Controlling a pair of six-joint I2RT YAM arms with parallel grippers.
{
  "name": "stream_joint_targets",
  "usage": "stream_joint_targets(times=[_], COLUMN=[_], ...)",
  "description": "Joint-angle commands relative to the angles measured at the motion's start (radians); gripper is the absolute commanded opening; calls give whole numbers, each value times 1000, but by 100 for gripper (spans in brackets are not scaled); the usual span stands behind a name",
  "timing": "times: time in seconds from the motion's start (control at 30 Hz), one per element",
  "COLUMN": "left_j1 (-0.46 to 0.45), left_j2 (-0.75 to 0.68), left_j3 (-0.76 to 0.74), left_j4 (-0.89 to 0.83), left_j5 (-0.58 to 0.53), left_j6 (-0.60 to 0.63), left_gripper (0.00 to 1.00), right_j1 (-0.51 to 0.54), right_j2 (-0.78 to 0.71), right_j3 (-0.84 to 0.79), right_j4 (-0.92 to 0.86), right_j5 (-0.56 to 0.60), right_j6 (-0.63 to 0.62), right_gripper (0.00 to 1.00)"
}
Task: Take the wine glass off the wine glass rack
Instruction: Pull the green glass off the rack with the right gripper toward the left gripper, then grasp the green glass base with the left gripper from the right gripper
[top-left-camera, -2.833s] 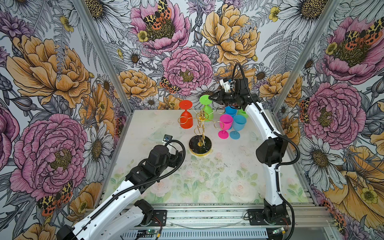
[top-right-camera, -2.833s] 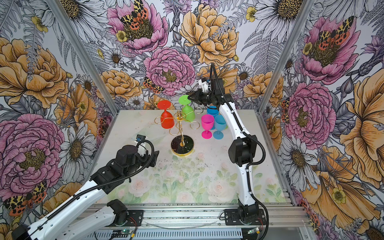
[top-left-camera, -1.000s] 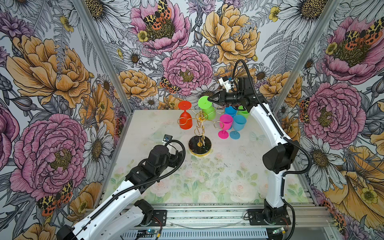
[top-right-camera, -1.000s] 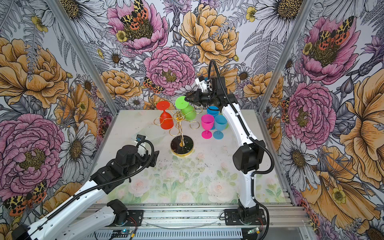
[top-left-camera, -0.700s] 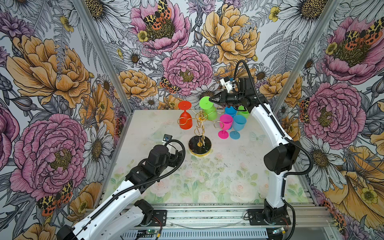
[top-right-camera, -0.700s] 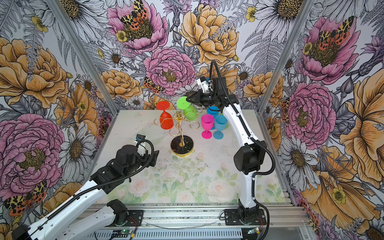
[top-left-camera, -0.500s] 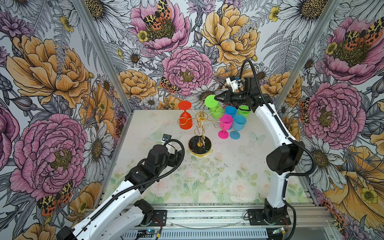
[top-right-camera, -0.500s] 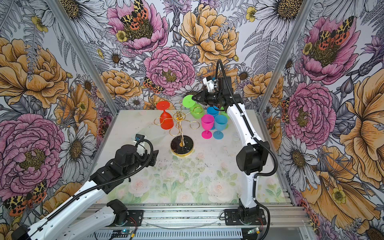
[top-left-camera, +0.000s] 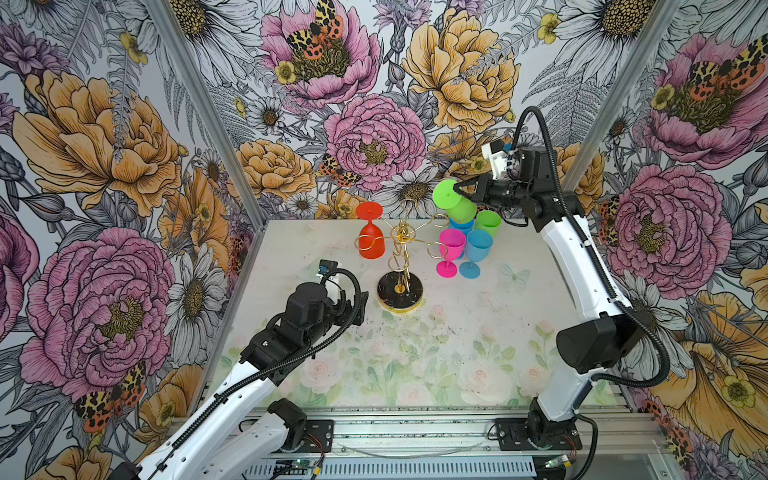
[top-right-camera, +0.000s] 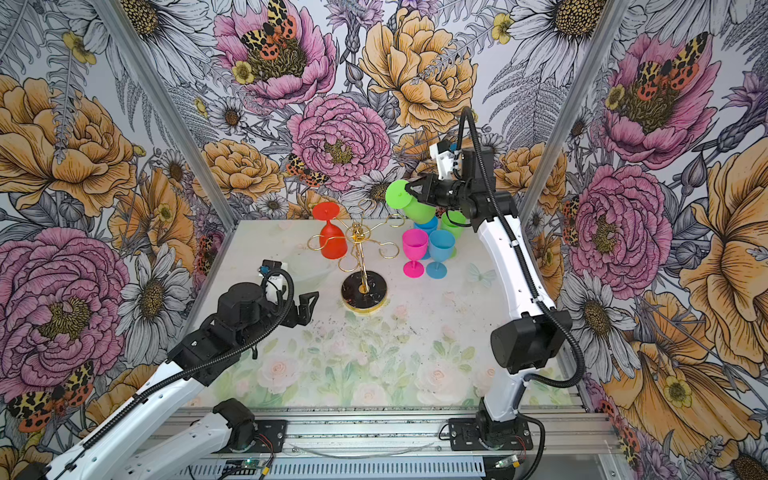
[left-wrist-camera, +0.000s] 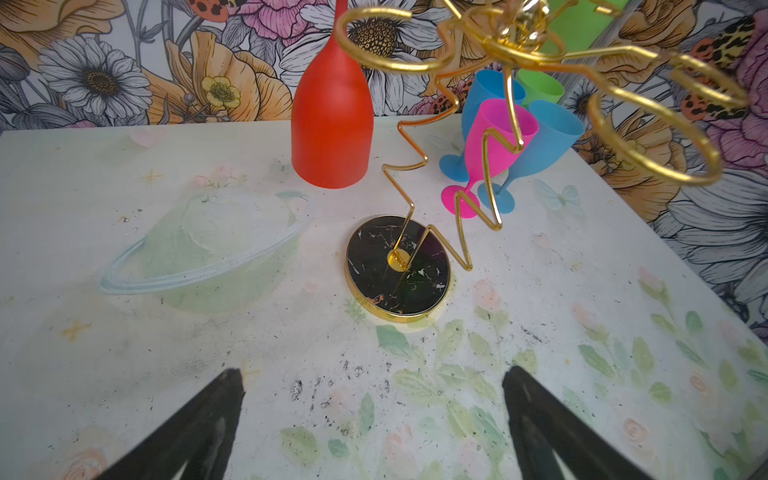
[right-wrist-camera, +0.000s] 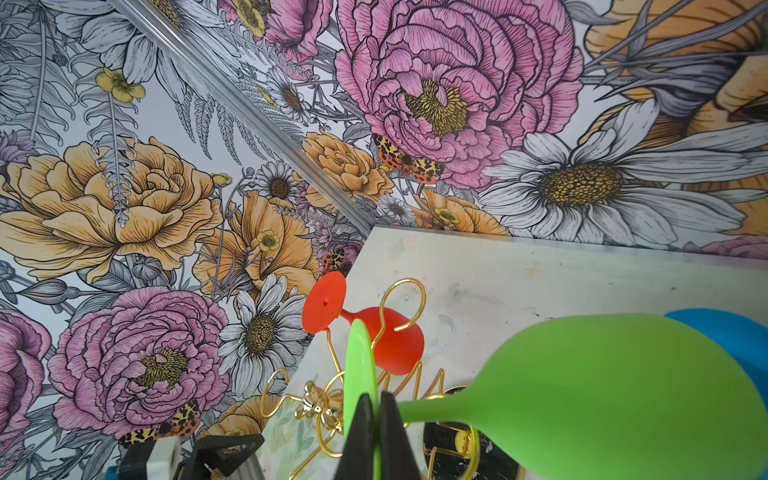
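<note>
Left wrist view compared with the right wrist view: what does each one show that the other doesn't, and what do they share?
Only the left wrist view shows the pink glass standing upright. Only the right wrist view shows the right gripper shut on the green glass near its foot. Both show the left gripper, which is open and empty, and the red glass hanging upside down on the gold rack.
</note>
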Motion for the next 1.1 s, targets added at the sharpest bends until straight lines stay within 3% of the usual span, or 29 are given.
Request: stream_joint_targets(times=[0.0,0.2,0.5,0.83,0.97,1.07], left_j1=[7,10,10,9,8,1], left_j2=[15,49,94,102,124,135], left_j3=[56,104,104,-57,-63,-86], left_j4=[11,15,149,466,486,609], left_j5=[110,229,533,699,741,791], left_j6=[-66,-137,-319,-529,-562,-621], left_gripper=[98,96,90,80,76,73], right_j1=[-3,-5,42,256,297,314], right_j2=[-141,-355,-600,-618,-613,-607], right_j3=[-89,-320,-628,-742,-786,-808], right_j4=[19,17,19,52,199,284], right_j5=[110,142,-38,-74,-127,-154], right_j6=[-87,-109,-171,-145,-66,-20], right_gripper=[0,0,0,0,0,0])
